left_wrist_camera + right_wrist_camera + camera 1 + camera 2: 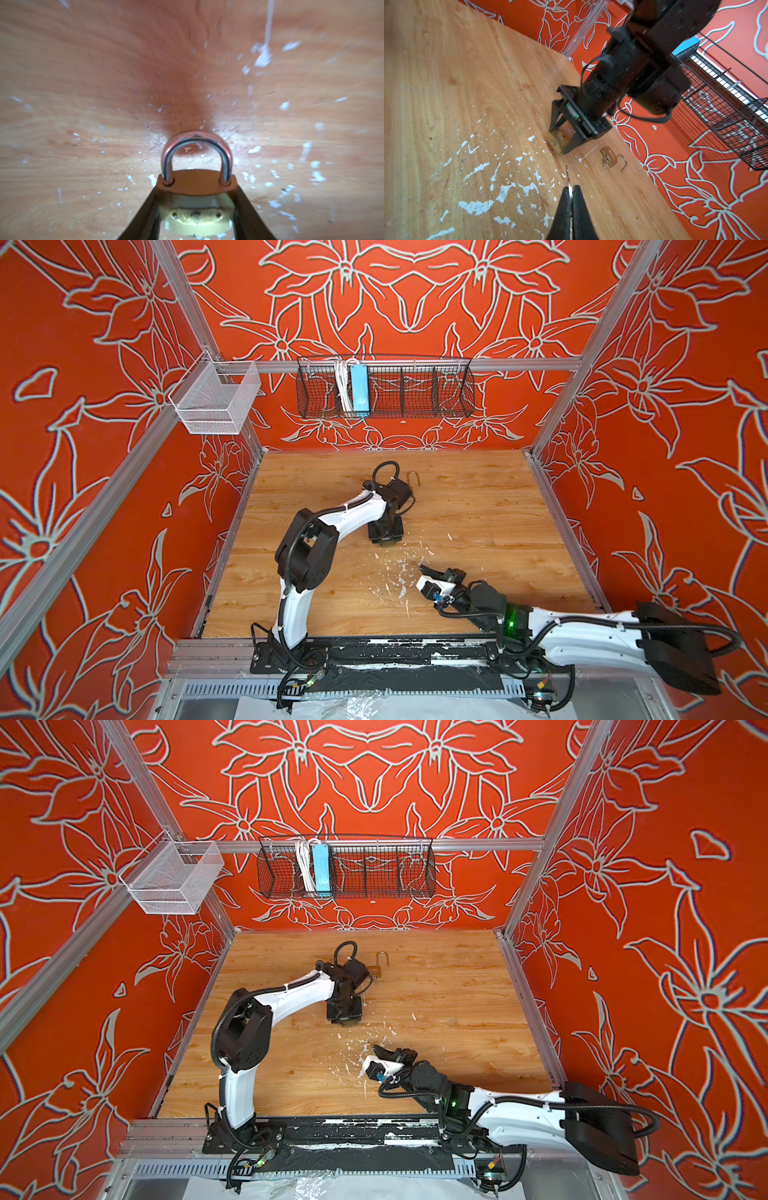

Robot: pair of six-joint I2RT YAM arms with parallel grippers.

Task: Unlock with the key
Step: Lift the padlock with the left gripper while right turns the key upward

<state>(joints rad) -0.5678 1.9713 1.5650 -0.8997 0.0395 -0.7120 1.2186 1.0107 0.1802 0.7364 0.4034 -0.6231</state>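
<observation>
Now | L gripper (pixel 196 188) clamped on padlock (pixel 196 220), shackle (pixel 196 141) seated | R gripper (pixel 572 190) pinching key (pixel 567 174)

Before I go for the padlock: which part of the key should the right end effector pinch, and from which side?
Pinch the bow across its flat faces, from behind, as the right end effector does now: the key is thin, and its blade sticks out past the tips, roughly toward the held padlock.
</observation>
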